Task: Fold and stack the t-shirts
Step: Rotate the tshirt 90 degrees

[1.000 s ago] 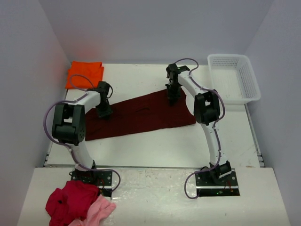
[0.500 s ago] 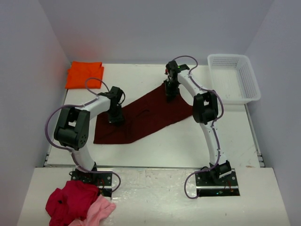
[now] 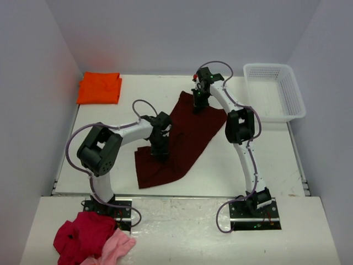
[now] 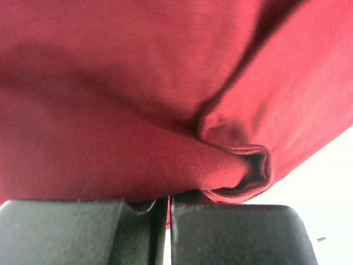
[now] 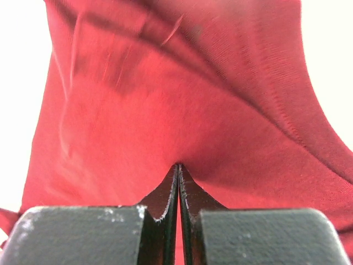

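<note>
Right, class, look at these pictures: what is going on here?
Two robot arms are both handling the dark maroon t-shirt, which lies partly spread on the white table. The left gripper pinches its left edge and the right gripper its far end, both with fingers shut on the cloth. The orange t-shirt lies folded in the far left corner; nothing is stacked yet.

End effector (image 5: 178,165) pinching maroon t-shirt (image 5: 165,99) (apparently taut).

Cloth: maroon t-shirt (image 3: 190,141), plain, dark; orange t-shirt (image 3: 100,87), far left, plain, bright. Far right: basket (image 3: 291,94), white lattice. Near left: crimson garment (image 3: 83,234); pink garment (image 3: 117,247), light.
</note>
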Tool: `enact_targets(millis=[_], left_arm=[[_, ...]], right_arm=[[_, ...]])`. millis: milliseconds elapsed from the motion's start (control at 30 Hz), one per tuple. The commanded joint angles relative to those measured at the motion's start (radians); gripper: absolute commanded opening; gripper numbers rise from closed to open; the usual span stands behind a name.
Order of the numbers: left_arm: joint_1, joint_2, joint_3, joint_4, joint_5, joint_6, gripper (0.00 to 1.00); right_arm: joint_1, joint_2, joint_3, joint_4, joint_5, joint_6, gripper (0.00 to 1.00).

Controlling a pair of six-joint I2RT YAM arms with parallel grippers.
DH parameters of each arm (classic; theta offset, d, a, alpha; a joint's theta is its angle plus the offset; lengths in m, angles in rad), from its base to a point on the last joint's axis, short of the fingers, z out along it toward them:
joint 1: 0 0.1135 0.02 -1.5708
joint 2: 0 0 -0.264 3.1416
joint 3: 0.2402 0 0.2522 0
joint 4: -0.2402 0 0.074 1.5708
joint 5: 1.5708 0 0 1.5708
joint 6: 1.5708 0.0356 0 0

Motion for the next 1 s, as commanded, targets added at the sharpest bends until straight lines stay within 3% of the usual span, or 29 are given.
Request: enact_targets(millis=[0,133,467,667,767,800,833,900,967], left_arm=[[-0.101,0.110,-0.027,0.018,0.136,-0.070,0.00],[-0.209,0.122,-0.007,0.072,0.183,-0.134,0.00],[-0.293,-0.058,0.084,0.032,0.000,-0.251,0.00],[-0.347,-0.218,0.192,-0.081,-0.185,-0.285,0.00],[-0.347,-0.249,0.267,-0.150,-0.285,-0.253,0.00],[-0.347,-0.247,0.291,-0.172,-0.290,-0.207,0.00],[-0.345,-0.240,0.318,-0.179,-0.287,-0.175,0.00],[-0.338,-0.194,0.415,-0.199,-0.325,-0.100,0.00],[-0.288,-0.131,0.488,-0.155,-0.286,-0.029,0.00]], right_arm=[[-0.010,0.012,0.050,0.043,-0.055,-0.042,0.02],[-0.011,-0.003,0.035,0.070,-0.044,-0.060,0.02],[-0.008,-0.232,-0.007,0.187,0.026,-0.079,0.05],[-0.010,-0.425,0.003,0.152,0.034,-0.021,0.23],[-0.002,-0.592,-0.135,0.144,0.074,0.021,0.24],[0.008,-0.646,-0.255,0.152,0.098,0.036,0.22],[0.010,-0.699,-0.325,0.158,0.127,0.042,0.19],[0.012,-0.876,-0.526,0.181,0.209,0.082,0.04],[0.013,-1.053,-0.734,0.211,0.218,0.105,0.00]])
